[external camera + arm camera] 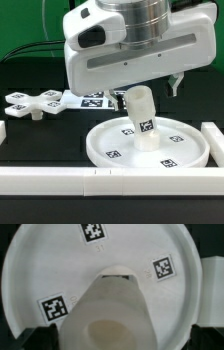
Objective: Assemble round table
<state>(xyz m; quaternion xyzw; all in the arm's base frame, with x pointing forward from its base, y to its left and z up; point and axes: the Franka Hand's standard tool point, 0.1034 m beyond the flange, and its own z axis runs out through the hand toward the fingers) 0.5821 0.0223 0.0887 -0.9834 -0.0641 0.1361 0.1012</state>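
Observation:
The round disc [105, 143] lies flat on the table with its rim up. The short post [143, 120] stands on the disc's hub and leans a little toward the exterior view's left. My gripper [140, 92] hangs right over the post's top, jaws open on either side of it; one dark finger [175, 86] shows clear of the post. In the wrist view the post [115, 303] stands close to the left finger of the gripper [120, 339], with a clear gap before the right one and the tagged disc [55, 263] behind it. The cross-shaped foot [30, 103] lies at the exterior view's left.
The marker board [92, 98] lies behind the disc. White border rails run along the front [60, 180] and stand at the exterior view's right [212, 140] and left [3, 130].

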